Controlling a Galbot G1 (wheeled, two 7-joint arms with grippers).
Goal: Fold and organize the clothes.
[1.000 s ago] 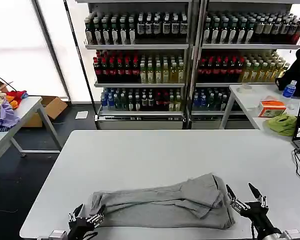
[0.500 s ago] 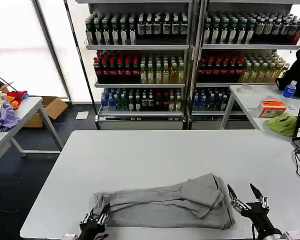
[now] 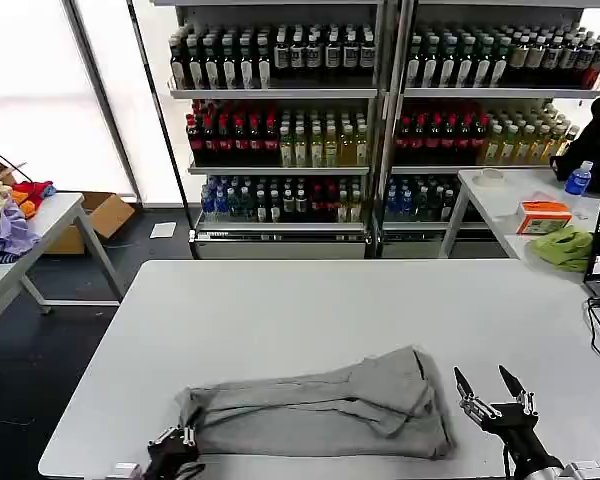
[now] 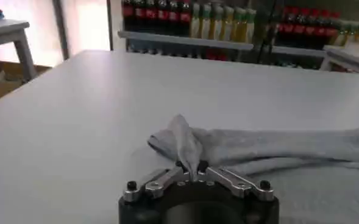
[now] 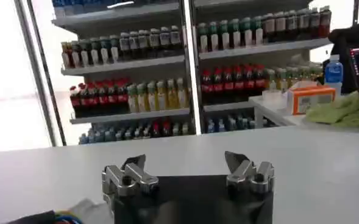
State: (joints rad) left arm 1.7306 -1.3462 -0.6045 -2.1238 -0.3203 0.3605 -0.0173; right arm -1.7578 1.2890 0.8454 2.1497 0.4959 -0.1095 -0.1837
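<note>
A light grey shirt [image 3: 325,405] lies bunched and partly folded along the near side of the white table [image 3: 320,300], stretched from the left corner toward the right. Its folds hide any collar or chest print, so neither can be made out.

The left gripper [image 3: 177,443] sits at the table's near edge, at the shirt's left end, and is largely cut off by the bottom of the head view. In the left wrist view the left gripper [image 4: 193,171] has its jaws together, clamped on a raised peak of the shirt [image 4: 270,149], which stands up from the table just beyond them while the rest of the cloth trails off flat to the side.

The right gripper [image 3: 493,389] is near the table's front right, just beside the shirt's right end but apart from it, with its jaws spread wide and nothing between them. The right wrist view shows the right gripper [image 5: 187,168] the same way, open over bare table.

Behind the table stand shelves of bottled drinks [image 3: 380,110]. A side table on the right carries a green cloth [image 3: 566,246] and an orange box [image 3: 543,215]; another on the left carries coloured garments [image 3: 8,215], cut off at the edge.
</note>
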